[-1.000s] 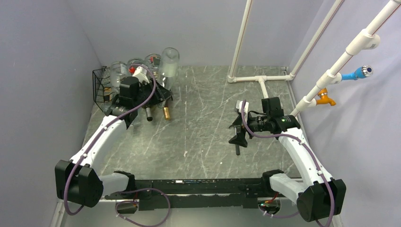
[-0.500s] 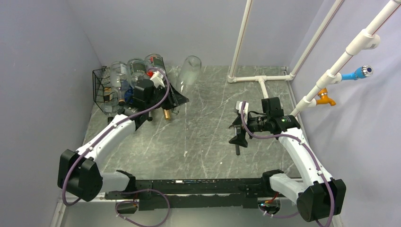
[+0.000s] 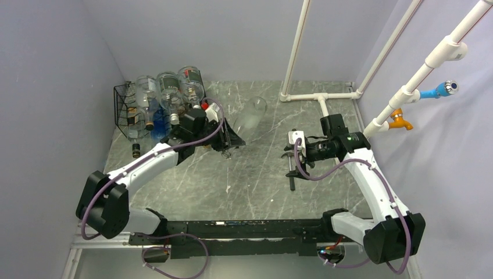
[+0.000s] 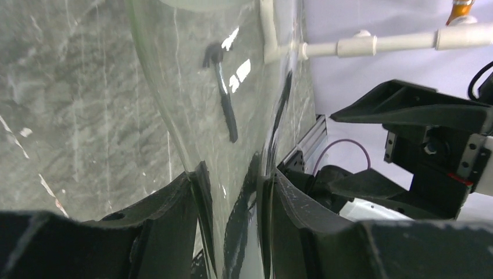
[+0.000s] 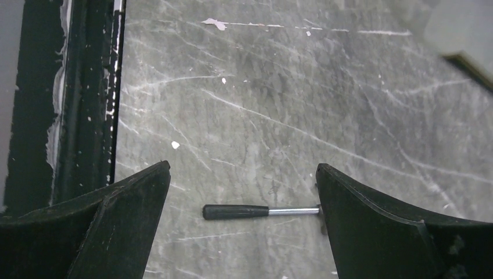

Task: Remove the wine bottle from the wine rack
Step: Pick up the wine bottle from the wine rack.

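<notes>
The black wire wine rack (image 3: 124,110) stands at the far left with three clear bottles (image 3: 168,88) lying on top of it. My left gripper (image 3: 233,139) is shut on the neck of a clear wine bottle (image 3: 251,115) and holds it off the rack, to the right of it, above the table. In the left wrist view the bottle (image 4: 215,87) runs up from between the fingers (image 4: 174,203), and my gripper (image 4: 232,200) pinches its narrow end. My right gripper (image 3: 290,160) is open and empty at the centre right; it also shows in the right wrist view (image 5: 244,192).
A white pipe frame (image 3: 320,96) stands at the back right, with blue (image 3: 436,91) and orange (image 3: 400,121) fittings on the right wall. A black-handled hammer shows beside the right finger. More bottles (image 3: 152,125) lie low in the rack.
My left gripper has carried the clear bottle rightward, away from the rack and towards the middle of the table. The right gripper has turned slightly.
</notes>
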Tool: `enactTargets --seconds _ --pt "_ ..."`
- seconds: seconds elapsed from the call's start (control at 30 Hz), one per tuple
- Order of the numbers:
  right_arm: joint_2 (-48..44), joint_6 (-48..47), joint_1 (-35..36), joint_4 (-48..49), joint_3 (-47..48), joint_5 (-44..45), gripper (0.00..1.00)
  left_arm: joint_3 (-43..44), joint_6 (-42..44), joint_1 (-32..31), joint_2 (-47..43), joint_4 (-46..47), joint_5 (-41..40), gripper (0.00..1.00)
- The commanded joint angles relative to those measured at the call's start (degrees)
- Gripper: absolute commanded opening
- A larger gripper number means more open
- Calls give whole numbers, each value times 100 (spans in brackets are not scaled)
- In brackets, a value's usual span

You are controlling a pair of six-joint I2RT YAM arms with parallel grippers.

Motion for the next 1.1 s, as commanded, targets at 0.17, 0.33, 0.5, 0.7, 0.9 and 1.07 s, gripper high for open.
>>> enactTargets --seconds 0.17,0.33,0.5,0.7,0.9,1.07 --pt "459 -1608 0 -397 795 -360 100 47 -87 -368 -143 1435 659 0" --pt "697 -1280 35 81 1016 -180 100 -6 -130 -540 -97 1288 784 0" --pt "965 -1334 150 271 1185 64 100 -56 -218 -689 4 1220 911 0" --pt "1266 -1662 436 275 1303 448 100 51 -285 -942 257 1018 977 0" --pt "1366 -1564 647 637 1116 589 100 135 -335 -1065 421 917 987 0" --pt "1458 -1454 917 1025 886 695 100 256 -394 -1131 569 874 1068 0"
